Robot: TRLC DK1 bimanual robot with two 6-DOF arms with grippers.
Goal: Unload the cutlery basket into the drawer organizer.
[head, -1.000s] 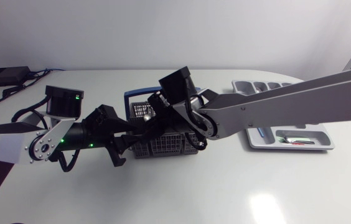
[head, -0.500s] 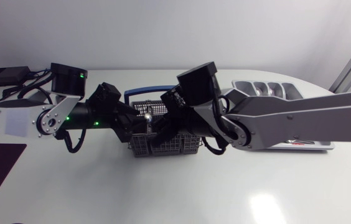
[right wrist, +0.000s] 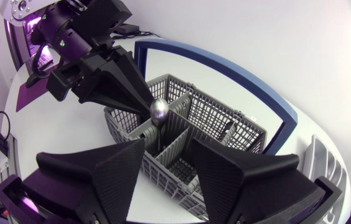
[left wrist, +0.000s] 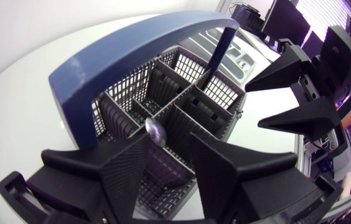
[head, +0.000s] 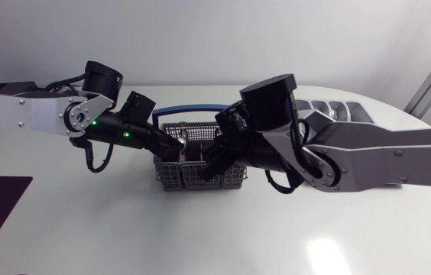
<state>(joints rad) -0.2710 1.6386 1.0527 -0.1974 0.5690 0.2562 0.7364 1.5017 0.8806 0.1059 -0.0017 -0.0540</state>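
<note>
Standing upright in cutlery basket (head: 192, 182): spoon (left wrist: 155, 132), bowl up | left gripper (left wrist: 168, 140) nearer, open, bowl between fingertips | right gripper (right wrist: 167, 146) open above basket.

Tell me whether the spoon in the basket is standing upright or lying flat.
Upright: the spoon stands in the basket, its rounded end above the dividers and its stem running down into a compartment.

Cutlery basket (head: 200, 174): dark grey, grid-mesh pattern. Its handle (head: 192, 109): blue. Utensil (right wrist: 159, 109): shiny silver. Table (head: 200, 237): white.
</note>
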